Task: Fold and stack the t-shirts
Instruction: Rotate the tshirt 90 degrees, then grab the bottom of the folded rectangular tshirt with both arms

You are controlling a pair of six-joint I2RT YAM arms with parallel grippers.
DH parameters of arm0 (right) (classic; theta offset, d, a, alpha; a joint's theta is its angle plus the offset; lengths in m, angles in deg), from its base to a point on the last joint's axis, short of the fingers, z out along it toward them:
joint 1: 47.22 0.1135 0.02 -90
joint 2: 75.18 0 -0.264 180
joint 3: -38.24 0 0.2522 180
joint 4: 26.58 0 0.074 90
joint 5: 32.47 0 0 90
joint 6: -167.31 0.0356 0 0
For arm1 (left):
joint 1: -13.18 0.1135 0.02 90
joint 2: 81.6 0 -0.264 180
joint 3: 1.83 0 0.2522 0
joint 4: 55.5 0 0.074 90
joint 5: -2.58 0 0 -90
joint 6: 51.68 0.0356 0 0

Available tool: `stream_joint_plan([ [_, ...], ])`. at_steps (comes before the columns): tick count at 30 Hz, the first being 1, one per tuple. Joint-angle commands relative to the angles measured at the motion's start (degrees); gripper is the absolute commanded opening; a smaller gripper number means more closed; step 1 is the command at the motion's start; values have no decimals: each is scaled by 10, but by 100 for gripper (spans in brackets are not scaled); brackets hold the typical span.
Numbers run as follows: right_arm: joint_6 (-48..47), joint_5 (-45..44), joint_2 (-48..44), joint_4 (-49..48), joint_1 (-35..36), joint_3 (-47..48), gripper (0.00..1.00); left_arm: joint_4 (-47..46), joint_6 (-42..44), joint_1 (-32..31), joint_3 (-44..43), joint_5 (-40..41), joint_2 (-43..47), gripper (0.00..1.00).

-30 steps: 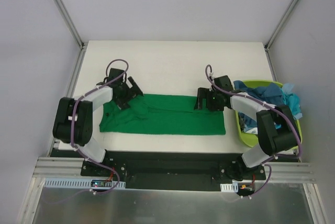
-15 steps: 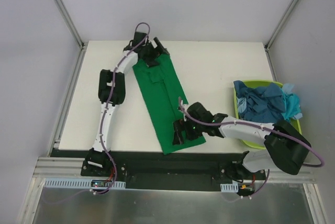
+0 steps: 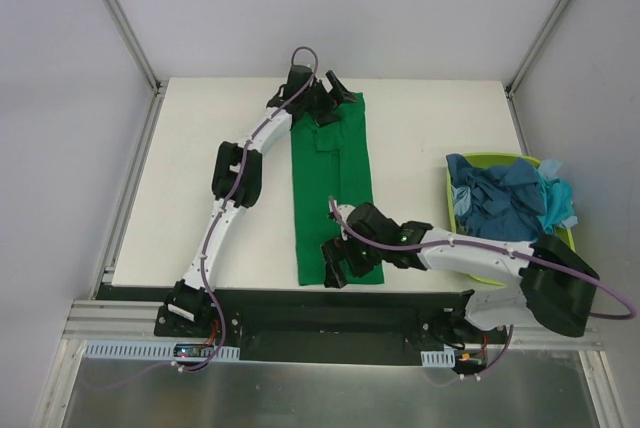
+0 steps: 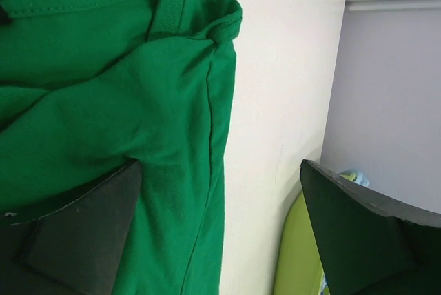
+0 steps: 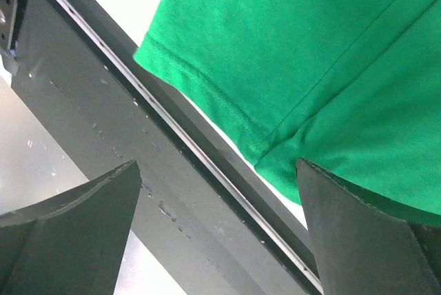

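**One green shirt on the table, both grippers opened**

Top view. One green t-shirt [image 3: 330,188] is seen on the white table [image 3: 430,118]. It is folded into a long strip that runs from the far side to the near edge. Its far end is partly covered by the left gripper [image 3: 328,108], and its near end by the right gripper [image 3: 338,266]. Two arms are counted, the left arm [image 3: 235,173] and the right arm [image 3: 480,258]. One lime-green basket [image 3: 455,228] is placed at the right, and part of it is hidden by the right arm. A heap of blue t-shirts [image 3: 505,198] is piled in it. Dark and light blue cloth is seen, but the shirts cannot be counted.

Left wrist view. Two dark fingers [image 4: 76,240] are spread wide, so the left gripper is opened and nothing is grasped. Only the collar and one shoulder of the green t-shirt are shown; the rest is cut off. A thin slice of the basket is seen at the bottom.

Right wrist view. Two fingers [image 5: 358,233] are spread wide here too, and nothing is pinched. Only a hem corner of the green t-shirt is shown, laid at the table's edge, just beside a dark rail [image 5: 172,191].
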Motion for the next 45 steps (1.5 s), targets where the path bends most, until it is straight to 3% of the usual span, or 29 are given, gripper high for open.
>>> stream_joint_plan([
  [1, -17, -115, -102, 5, 3, 10, 96, -33, 44, 7, -21, 4, 5, 99],
  [8, 25, -311, -258, -12, 2, -31, 96, -17, 131, -13, 8, -47, 153, 99],
  [11, 66, -356, -304, 27, -10, -49, 96, 12, 184, -19, 99, -91, 273, 99],
  [14, 89, -369, -347, 65, -13, -61, 96, 43, 252, -31, 303, -84, 436, 99],
  [18, 141, -367, -379, 107, -20, -89, 96, 51, 294, -73, 632, 79, 681, 99],
  [21, 150, -346, -390, 124, -24, -103, 96, 53, 259, -124, 824, 217, 839, 99],
  [25, 168, -328, -393, 141, -27, -122, 96, 61, 162, -156, 1015, 216, 968, 99],
  [28, 177, -310, -381, 143, -28, -136, 96, 61, 116, -199, 1082, 191, 996, 99],
  [32, 194, -310, -348, 149, -29, -145, 98, 60, 98, -246, 1106, 193, 950, 91],
  [36, 209, -322, -311, 139, -32, -147, 99, 60, 90, -249, 1101, 213, 885, 64],
  [39, 212, -320, -289, 129, -35, -145, 99, 60, 98, -249, 1088, 205, 854, 51],
  [45, 227, -322, -259, 125, -40, -143, 91, 61, 94, -249, 1110, 183, 853, 47],
])
